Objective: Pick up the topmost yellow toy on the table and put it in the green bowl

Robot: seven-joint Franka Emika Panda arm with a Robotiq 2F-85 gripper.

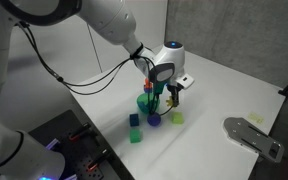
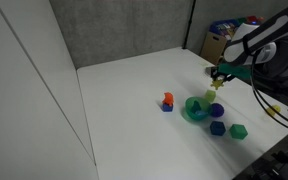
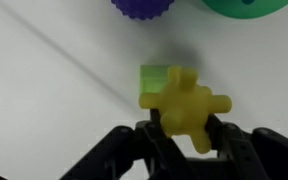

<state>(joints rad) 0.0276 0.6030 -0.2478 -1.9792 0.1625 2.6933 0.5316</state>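
Note:
My gripper [image 3: 184, 135] is shut on the topmost yellow toy [image 3: 184, 103], a small bright yellow spiky piece held between both fingers above the table. In both exterior views the gripper [image 1: 173, 93] [image 2: 216, 82] hangs just beside the green bowl [image 1: 146, 101] [image 2: 196, 109], a little above it. In the wrist view only the bowl's rim [image 3: 246, 8] shows, at the top right edge. A pale yellow-green cube [image 3: 154, 77] lies on the table right under the held toy and also shows in an exterior view [image 1: 177, 117].
A purple ridged toy [image 3: 141, 8] [image 1: 154, 119] lies next to the bowl. A blue cube [image 1: 136, 120] and a green cube [image 1: 136, 135] [image 2: 239, 131] sit nearby. An orange-on-blue block [image 2: 168, 101] stands farther off. A grey metal plate [image 1: 252, 135] lies near the table edge.

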